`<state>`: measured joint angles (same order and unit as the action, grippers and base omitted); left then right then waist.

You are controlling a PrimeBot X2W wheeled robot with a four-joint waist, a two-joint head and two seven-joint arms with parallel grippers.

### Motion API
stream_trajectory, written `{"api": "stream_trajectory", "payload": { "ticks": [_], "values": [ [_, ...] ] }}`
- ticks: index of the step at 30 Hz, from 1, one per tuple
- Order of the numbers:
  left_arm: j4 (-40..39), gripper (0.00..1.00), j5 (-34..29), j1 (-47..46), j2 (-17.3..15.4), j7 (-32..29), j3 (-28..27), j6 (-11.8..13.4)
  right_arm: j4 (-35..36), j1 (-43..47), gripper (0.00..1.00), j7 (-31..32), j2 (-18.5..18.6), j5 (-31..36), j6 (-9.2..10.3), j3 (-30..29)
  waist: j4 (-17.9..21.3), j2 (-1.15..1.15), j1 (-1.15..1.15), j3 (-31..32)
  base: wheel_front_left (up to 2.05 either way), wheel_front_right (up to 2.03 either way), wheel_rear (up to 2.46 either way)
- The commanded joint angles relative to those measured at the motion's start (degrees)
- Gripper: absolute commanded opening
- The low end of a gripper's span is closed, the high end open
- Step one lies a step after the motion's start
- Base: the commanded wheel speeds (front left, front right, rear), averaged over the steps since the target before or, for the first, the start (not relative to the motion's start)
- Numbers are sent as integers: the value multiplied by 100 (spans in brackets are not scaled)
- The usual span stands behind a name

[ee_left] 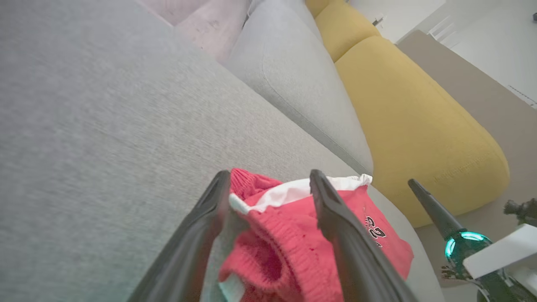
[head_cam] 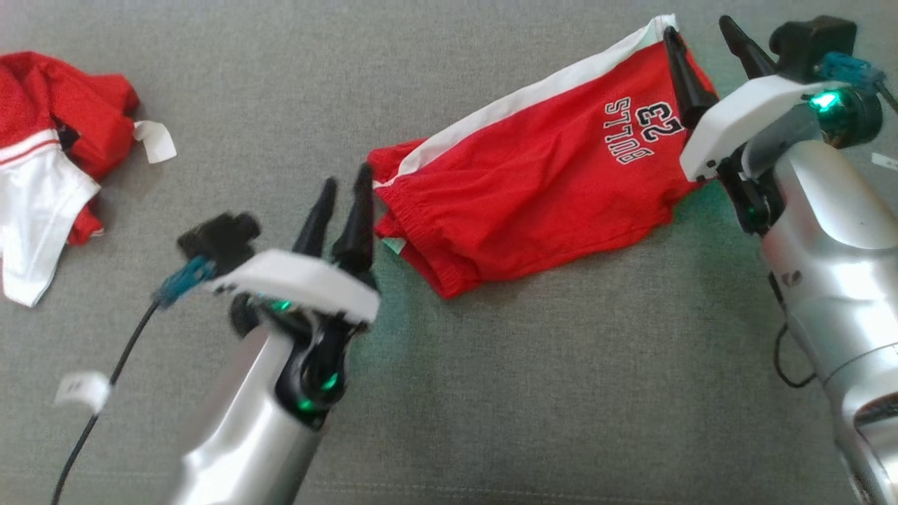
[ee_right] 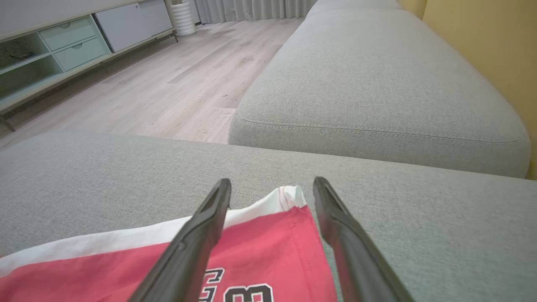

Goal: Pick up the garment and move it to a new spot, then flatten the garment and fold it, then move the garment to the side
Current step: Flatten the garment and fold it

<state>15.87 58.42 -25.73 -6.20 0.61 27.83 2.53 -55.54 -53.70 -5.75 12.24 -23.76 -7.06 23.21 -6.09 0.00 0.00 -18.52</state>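
**Shorts laid out, both end effectors spread: plenty could slip from here**

The grey sofa cushion [head_cam: 491, 393] carries everything. The red shorts [head_cam: 533, 182] lie across it lengthwise, white side stripe away from the robot and the printed leg toward its right. In the right wrist view their far end sits close to the cushion's rounded edge, so a careless shove that way could tip them to the floor.

A second red-and-white garment [head_cam: 49, 140] lies crumpled well apart, on the robot's left. If "to the side" means that side, the shorts may land on it and the two heaps get muddled.

The left end effector [head_cam: 346, 175] is at the waistband [ee_left: 268, 235], fingers spread just to the left of the rumpled elastic and pinching nothing. That end is bunched and layered. A close there might catch only the top layer, and a lift would then peel the shorts open rather than carry them whole.

The right end effector [head_cam: 698, 28] is also spread and empty, straddling the hem corner [ee_right: 289, 195]. The cloth is thin and flat here, so its fingers could close on sofa fabric or slide off the edge. If the two arms pull unevenly, I'd expect the shorts to skew.

Smallest worry: the loose white tag [head_cam: 156, 140] by the other garment, easily snagged in passing.
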Motion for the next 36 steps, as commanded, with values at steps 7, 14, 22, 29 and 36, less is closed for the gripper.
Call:
{"api": "stream_trajectory", "payload": {
  "ticks": [7,14,22,29,36],
  "values": [
    [-653,100,-642,420,-578,781,-272,197,-144,13,100,103,315,-351,-43,284,-30,0,0,354,0,0,0],
    [-841,100,-805,931,-818,1096,-461,434,-461,218,100,763,615,-606,-43,550,-273,0,0,376,0,0,0],
    [-1013,100,-1016,1246,-1001,1240,-580,655,-712,316,100,1341,770,-849,-43,674,-565,0,0,226,0,0,0],
    [-1232,100,-1028,1440,-1063,1282,-685,783,-678,586,82,2280,653,-1378,-43,838,-698,0,0,235,0,0,0],
    [-1329,100,-1044,1468,-1114,1289,-716,830,-213,729,0,2210,704,-1745,-43,915,-592,0,0,269,0,0,0]
  ]
}}
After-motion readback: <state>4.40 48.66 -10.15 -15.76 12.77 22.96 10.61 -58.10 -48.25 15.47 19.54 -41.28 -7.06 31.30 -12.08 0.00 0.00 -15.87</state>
